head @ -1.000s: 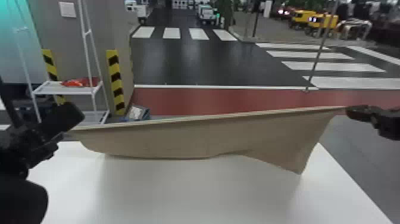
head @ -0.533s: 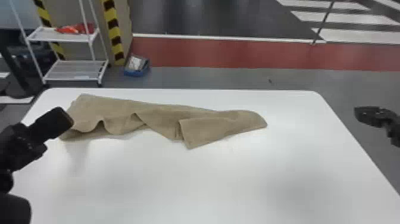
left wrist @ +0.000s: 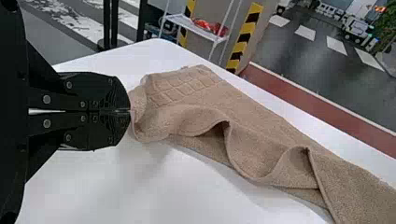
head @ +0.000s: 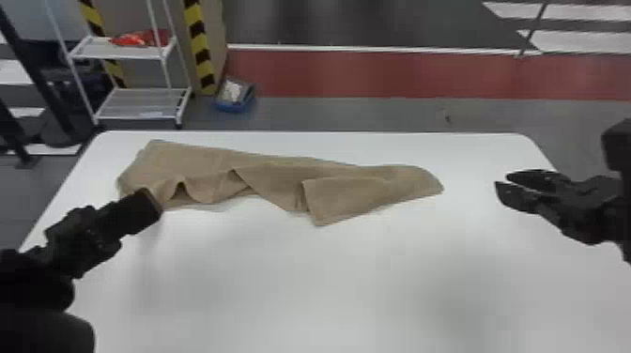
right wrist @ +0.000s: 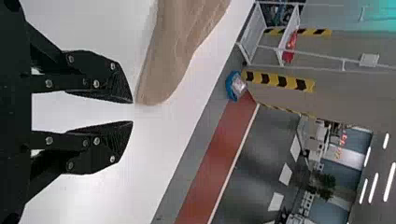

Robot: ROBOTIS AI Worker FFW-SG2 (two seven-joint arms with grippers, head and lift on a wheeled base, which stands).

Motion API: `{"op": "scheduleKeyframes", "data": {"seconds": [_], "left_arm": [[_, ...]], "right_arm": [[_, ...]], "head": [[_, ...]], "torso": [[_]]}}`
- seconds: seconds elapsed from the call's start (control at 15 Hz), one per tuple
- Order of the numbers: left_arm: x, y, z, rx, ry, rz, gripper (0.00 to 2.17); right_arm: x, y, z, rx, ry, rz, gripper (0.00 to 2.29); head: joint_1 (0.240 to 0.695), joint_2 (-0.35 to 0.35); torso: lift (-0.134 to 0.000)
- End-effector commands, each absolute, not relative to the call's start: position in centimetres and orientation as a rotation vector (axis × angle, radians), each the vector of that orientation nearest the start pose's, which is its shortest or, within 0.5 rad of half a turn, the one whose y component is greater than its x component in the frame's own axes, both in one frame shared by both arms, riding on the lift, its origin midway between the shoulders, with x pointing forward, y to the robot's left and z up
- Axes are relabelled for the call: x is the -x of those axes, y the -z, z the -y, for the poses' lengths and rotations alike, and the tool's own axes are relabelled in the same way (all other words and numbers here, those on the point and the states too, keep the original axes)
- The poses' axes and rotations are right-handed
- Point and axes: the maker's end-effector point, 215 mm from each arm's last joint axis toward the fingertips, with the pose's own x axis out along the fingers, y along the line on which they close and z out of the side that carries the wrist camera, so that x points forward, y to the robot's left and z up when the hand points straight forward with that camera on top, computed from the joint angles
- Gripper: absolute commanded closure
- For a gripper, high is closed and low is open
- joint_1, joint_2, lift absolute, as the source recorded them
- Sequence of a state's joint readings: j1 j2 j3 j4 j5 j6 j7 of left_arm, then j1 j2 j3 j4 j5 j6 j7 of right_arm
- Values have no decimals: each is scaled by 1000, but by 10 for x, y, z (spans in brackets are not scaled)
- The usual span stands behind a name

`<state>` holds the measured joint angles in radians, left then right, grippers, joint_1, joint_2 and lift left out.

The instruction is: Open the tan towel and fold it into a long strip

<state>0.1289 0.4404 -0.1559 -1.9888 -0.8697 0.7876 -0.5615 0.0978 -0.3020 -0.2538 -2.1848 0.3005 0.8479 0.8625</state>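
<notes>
The tan towel lies crumpled lengthwise across the far part of the white table, its right part folded over into a flap. At its left end, my left gripper is shut on the towel's near corner. In the left wrist view the closed tips of the left gripper pinch the edge of the towel. My right gripper stands open off the towel's right end, nothing between its fingers. The right wrist view has the right gripper apart, with the towel's end beyond it.
The white table extends in front of the towel. Behind its far left corner stands a white shelf rack with red items, and a blue bin sits on the floor beside a striped pillar.
The stretched towel has come down from the air onto the table, its right end released by my right gripper. The head view has tilted downward, and the right arm now shows farther in.
</notes>
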Motion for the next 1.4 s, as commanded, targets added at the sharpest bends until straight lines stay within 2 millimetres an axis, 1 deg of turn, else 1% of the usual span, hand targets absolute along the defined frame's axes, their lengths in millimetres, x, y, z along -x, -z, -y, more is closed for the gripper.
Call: {"op": "scheduleKeyframes", "data": {"seconds": [0.0, 0.07, 0.13, 0.2, 0.33, 0.4, 0.47, 0.6, 0.67, 0.73, 0.87, 0.93, 1.07, 1.13, 1.2, 1.33], "left_arm": [[-507, 394, -366, -1061, 148, -649, 2064], [-506, 395, -366, -1061, 149, -650, 2064], [-506, 396, -366, -1060, 151, -652, 2064], [-505, 398, -366, -1061, 155, -654, 2064], [-504, 400, -366, -1065, 160, -656, 2064], [-504, 401, -366, -1064, 161, -658, 2064], [-504, 401, -364, -1063, 163, -655, 2064], [-503, 403, -364, -1063, 166, -657, 2064], [-503, 405, -364, -1066, 170, -659, 2064], [-504, 407, -364, -1071, 178, -656, 2064], [-502, 409, -363, -1070, 181, -660, 2064], [-502, 409, -364, -1070, 178, -660, 2064], [-503, 412, -366, -1075, 184, -659, 2064], [-503, 413, -366, -1079, 190, -658, 2064], [-503, 413, -366, -1080, 190, -658, 2064], [-504, 414, -363, -1080, 196, -656, 2064]], "right_arm": [[-511, 317, 255, 352, -456, -499, 508], [-515, 325, 224, 362, -490, -510, 424], [-517, 336, 189, 376, -528, -535, 410], [-519, 353, 157, 401, -557, -567, 387], [-524, 386, 108, 446, -581, -613, 387], [-525, 399, 83, 470, -607, -629, 387], [-529, 409, 65, 503, -611, -639, 387], [-540, 417, 39, 518, -612, -640, 390], [-548, 422, 33, 546, -612, -636, 390], [-554, 429, 32, 575, -601, -643, 390], [-565, 436, 35, 612, -578, -649, 394], [-564, 443, 36, 621, -579, -668, 397], [-563, 447, 37, 623, -581, -676, 407], [-562, 452, 39, 625, -580, -689, 475], [-563, 454, 39, 629, -581, -691, 549], [-564, 453, 39, 630, -583, -689, 853]], "head": [[695, 32], [695, 63], [695, 90], [695, 123], [695, 183], [695, 229], [695, 249], [695, 287], [695, 302], [695, 314], [695, 328], [695, 327], [695, 326], [695, 326], [695, 327], [695, 325]], "torso": [[-125], [-125], [-125], [-125], [-125], [-125], [-125], [-125], [-125], [-125], [-125], [-125], [-125], [-125], [-125], [-125]]}}
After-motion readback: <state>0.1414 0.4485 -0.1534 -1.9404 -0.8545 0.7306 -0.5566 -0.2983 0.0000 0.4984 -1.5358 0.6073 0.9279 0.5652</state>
